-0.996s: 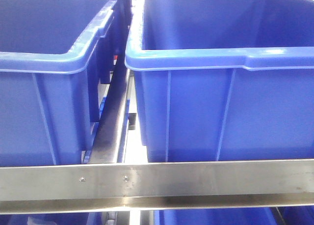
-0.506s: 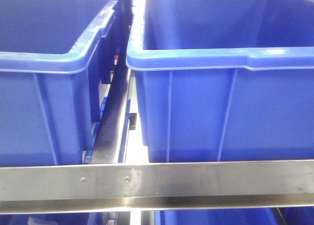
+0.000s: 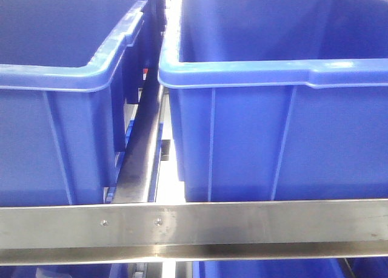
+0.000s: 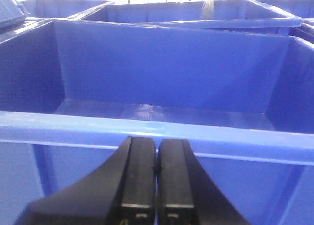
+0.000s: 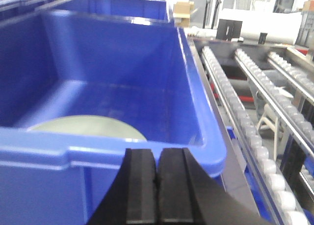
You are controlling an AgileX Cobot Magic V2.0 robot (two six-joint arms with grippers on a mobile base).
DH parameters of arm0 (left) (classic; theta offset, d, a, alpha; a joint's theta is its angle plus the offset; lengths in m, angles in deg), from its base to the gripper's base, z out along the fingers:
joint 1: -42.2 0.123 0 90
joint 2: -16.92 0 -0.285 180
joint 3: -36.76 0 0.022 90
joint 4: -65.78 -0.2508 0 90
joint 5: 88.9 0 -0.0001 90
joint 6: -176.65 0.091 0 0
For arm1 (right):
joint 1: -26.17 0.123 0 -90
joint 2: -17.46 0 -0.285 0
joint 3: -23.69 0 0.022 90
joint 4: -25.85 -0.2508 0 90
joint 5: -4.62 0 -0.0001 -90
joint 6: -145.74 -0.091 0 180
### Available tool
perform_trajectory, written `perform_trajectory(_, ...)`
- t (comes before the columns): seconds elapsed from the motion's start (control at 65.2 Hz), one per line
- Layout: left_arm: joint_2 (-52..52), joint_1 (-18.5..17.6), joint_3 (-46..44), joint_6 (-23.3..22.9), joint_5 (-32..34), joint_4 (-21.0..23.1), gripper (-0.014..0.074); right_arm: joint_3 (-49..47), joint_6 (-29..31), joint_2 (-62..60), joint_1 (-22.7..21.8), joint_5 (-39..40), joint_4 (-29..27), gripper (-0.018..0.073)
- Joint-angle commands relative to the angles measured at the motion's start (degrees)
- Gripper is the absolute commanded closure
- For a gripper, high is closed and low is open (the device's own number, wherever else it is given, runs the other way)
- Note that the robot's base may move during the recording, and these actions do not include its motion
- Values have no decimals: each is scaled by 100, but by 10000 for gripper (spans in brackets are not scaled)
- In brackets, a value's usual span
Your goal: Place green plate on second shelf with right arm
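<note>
Right pincer (image 5: 157, 185): black, jaws pressed together with nothing between them; hung just outside the near wall of a blue bin (image 5: 196, 112), at rim height.
Left pincer (image 4: 156, 185): black, jaws likewise closed and empty; sat just before the near rim of another blue bin (image 4: 147, 131).
Green plate (image 5: 91, 126): pale sage, round, lay flat on the floor of the bin before the right pincer, toward its near left side; near edge hidden behind the bin's rim.
Left-hand bin interior: bare blue floor visible in the left wrist view.
Front view: two blue bins side by side, left bin (image 3: 60, 138) and right bin (image 3: 273, 132), standing apart with a gap between.
Steel rail (image 3: 194, 226): ran across the front below both bins; a second steel bar (image 3: 139, 162) ran back through the gap.
Roller conveyor (image 5: 245, 112): white rollers in lanes, just right of the plate's bin.
More blue bins (image 4: 196, 11): behind, in the left wrist view.
</note>
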Motion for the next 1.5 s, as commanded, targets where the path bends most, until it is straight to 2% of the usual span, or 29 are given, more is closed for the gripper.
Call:
perform_trajectory(0.0, 107, -18, 227, -12, 518, 18, 466, -91, -154, -106, 0, 659, -45, 507)
perform_trajectory(0.337, 107, -87, 227, -12, 518, 18, 466, -91, -196, -106, 0, 665, -45, 507)
perform_trajectory(0.475, 107, -87, 227, -12, 518, 18, 466, -91, -409, -106, 0, 665, -40, 507)
perform_trajectory(1.487, 107, -87, 227, -12, 518, 18, 466, -91, -404, -106, 0, 578, -40, 507)
